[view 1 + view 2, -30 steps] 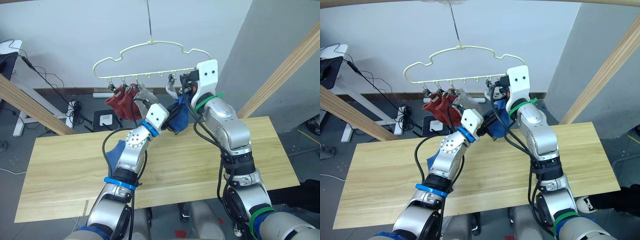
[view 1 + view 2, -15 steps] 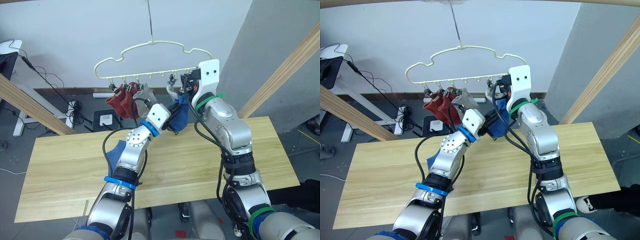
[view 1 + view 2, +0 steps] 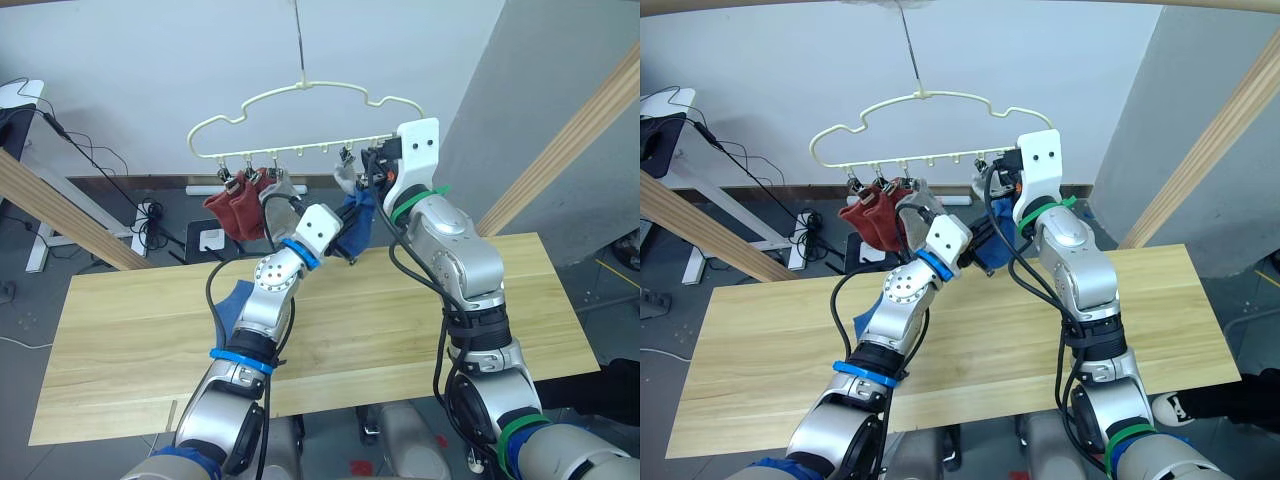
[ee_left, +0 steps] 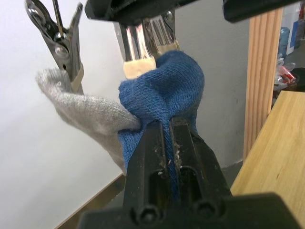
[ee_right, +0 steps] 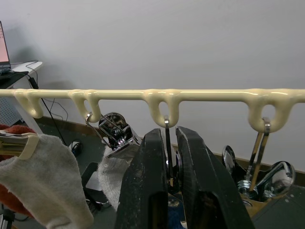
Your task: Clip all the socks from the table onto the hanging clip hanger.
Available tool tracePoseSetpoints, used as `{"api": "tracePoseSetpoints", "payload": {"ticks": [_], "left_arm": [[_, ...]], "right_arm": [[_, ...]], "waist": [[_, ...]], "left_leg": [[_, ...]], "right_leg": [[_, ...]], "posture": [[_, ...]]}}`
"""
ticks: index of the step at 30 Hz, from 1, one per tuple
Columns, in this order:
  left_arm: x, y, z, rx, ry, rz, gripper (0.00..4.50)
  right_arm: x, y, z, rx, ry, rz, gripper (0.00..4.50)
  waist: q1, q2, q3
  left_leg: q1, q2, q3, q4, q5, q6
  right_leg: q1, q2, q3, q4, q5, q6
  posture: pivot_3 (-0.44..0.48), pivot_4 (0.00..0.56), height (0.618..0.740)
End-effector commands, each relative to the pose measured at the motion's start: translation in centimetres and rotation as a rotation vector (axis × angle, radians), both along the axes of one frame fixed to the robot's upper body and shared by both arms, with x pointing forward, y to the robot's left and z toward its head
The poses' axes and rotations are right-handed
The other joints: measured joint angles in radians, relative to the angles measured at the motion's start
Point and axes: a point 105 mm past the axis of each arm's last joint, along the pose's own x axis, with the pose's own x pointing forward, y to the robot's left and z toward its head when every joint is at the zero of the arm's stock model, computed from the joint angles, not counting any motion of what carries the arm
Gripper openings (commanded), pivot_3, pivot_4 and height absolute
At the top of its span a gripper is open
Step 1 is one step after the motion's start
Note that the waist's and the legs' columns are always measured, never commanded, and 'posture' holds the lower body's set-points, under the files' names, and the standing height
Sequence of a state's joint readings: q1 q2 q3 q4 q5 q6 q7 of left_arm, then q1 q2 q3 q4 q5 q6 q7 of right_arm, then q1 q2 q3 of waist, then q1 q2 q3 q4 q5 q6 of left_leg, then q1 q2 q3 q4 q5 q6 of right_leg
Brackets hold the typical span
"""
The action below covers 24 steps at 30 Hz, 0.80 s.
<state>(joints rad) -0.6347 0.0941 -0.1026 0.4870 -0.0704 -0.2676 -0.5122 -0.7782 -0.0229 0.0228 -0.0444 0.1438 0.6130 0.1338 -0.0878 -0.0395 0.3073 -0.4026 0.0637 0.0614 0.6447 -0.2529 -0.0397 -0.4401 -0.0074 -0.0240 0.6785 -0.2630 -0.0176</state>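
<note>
Left gripper (image 4: pixel 167 125) pinches a knitted blue sock (image 4: pixel 164 95) under a metal clip (image 4: pixel 143 43).

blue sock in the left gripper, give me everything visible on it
The blue sock is a soft knit, bunched into a rounded lump. The left gripper is shut on its lower part. A metal clip with pale pads meets its top edge, just under the clip hanger. A light grey sock, on the next clip, presses against its side. It hangs above the table.
</note>
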Motion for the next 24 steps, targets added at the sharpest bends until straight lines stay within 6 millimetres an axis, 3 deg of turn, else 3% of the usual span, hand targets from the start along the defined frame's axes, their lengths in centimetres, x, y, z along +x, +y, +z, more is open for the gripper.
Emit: {"api": "tracePoseSetpoints", "payload": {"ticks": [1,5,13,18,24], "left_arm": [[-0.2,-0.3,1.6,-0.029,-0.06,-0.006,0.0],[-0.1,-0.2,1.7,-0.031,-0.063,-0.004,0.0],[-0.1,-0.5,1.8,-0.031,-0.069,-0.011,0.0],[-0.1,-0.7,1.8,-0.033,-0.066,-0.02,0.0],[0.0,-0.8,2.2,-0.071,-0.046,-0.026,0.0]], "right_arm": [[-0.1,-0.6,0.3,0.011,-0.004,-0.015,0.06],[0.0,-0.7,0.2,0.011,0.002,-0.021,0.06],[-0.3,-1.0,1.0,0.049,-0.012,-0.025,2.81],[-1.5,-1.0,1.3,0.057,-0.008,0.016,4.44],[-3.8,-1.1,1.6,0.03,-0.018,0.083,4.44]], "waist": [[0.0,0.0,0.0],[0.0,0.0,0.0],[-0.001,0.0,0.0],[-0.003,0.0,0.0],[-0.003,0.0,0.0]], "left_leg": [[0.0,0.0,0.0,0.0,0.0,0.0],[0.0,0.0,0.0,0.0,0.0,0.0],[-0.001,0.0,0.0,0.0,0.0,0.0],[-0.002,0.0,0.001,-0.001,0.0,0.0],[-0.003,0.0,0.0,0.0,0.0,0.0]], "right_leg": [[0.0,0.0,0.0,0.0,0.0,0.0],[0.0,0.0,0.0,0.0,0.0,0.0],[-0.001,0.0,0.0,0.0,0.0,0.0],[-0.002,0.0,0.0,-0.001,0.0,0.0],[-0.002,0.0,0.0,-0.001,0.0,0.0]], "posture": [[-0.214,0.307,0.74],[-0.214,0.307,0.74],[-0.217,0.307,0.74],[-0.216,0.308,0.74],[-0.218,0.31,0.74]]}}
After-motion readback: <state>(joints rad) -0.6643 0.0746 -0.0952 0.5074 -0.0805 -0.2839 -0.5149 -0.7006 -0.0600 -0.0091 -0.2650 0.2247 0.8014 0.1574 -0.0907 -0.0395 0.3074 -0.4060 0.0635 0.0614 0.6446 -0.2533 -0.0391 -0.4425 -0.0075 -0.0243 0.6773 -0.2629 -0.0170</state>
